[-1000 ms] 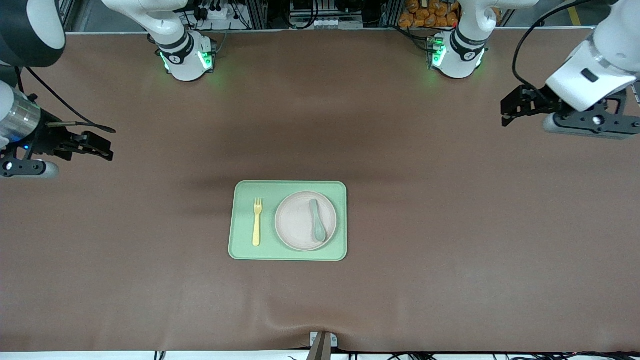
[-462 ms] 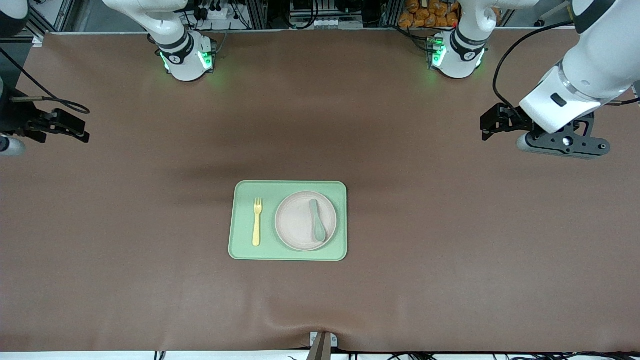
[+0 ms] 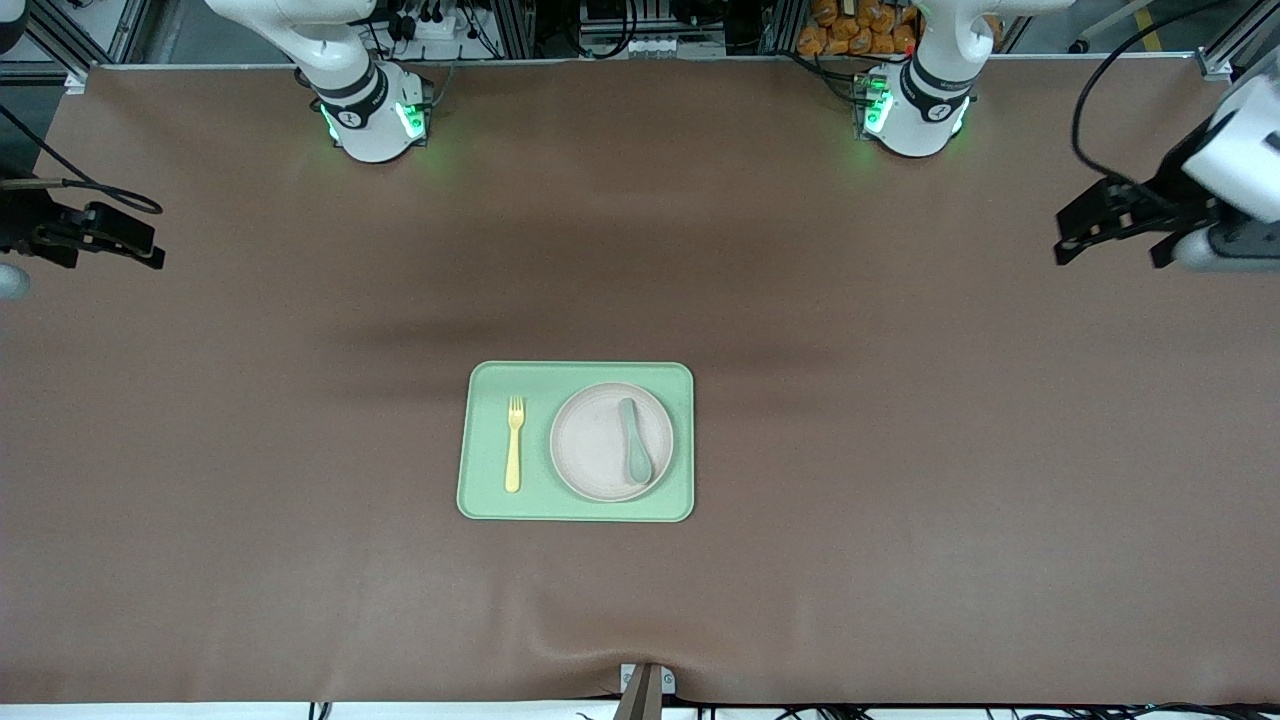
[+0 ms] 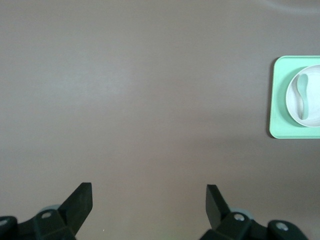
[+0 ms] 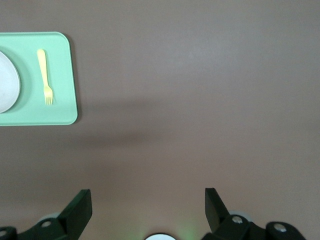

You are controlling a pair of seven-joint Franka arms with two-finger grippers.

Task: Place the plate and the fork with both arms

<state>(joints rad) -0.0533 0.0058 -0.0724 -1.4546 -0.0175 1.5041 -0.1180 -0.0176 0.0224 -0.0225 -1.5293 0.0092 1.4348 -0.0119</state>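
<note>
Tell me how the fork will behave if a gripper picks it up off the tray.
The fork looks like thin plastic, so probably light and stiff. It lies flat on the smooth tray, so it may slide under the fingers before lifting.

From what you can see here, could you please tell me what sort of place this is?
Probably a robotics lab: two white jointed robot arms bolted to a brown-covered table, and a rectangular light-green tray.

Both grippers [image 3: 1075,232] [image 3: 145,250] raised, wide apart
</note>
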